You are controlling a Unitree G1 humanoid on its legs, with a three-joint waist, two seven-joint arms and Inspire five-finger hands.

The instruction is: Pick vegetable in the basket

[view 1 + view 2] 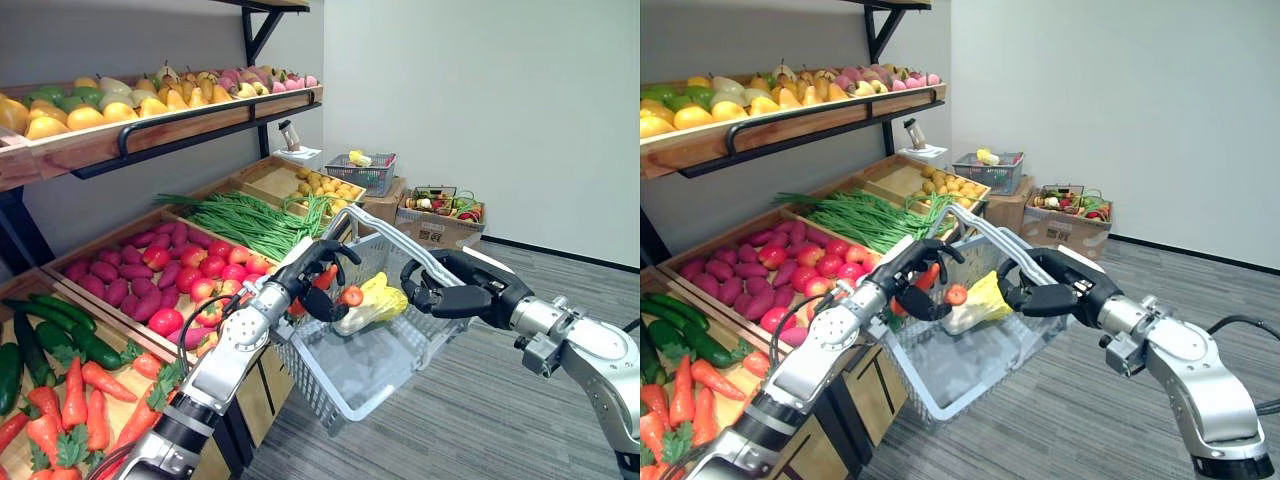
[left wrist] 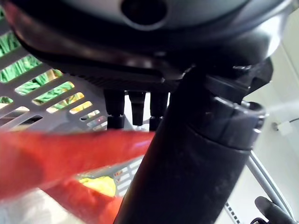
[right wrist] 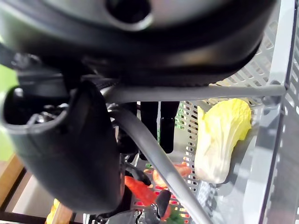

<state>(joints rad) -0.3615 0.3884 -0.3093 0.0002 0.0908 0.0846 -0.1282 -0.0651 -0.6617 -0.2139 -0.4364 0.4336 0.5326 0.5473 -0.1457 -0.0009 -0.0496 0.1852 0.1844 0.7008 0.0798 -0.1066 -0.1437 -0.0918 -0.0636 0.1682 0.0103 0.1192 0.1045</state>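
- Left hand (image 1: 305, 268): fingers curled round a long, glossy orange carrot (image 2: 60, 154), held just above the open top of the grey perforated plastic basket (image 1: 365, 365), beside the wooden produce shelf (image 1: 110, 235).
- Right hand (image 1: 450, 293): closed round the basket's grey metal handle (image 1: 380, 232), carrying the basket in the air.
- Already in the basket: a pale yellow leafy cabbage (image 3: 219, 140).
- Step in hand, as judged: depositing the carrot.
- To do it well, lower the left hand inside the rim, aim for bare floor beside the cabbage, and open the fingers only when the carrot is low.
- The right hand should hold the basket level.
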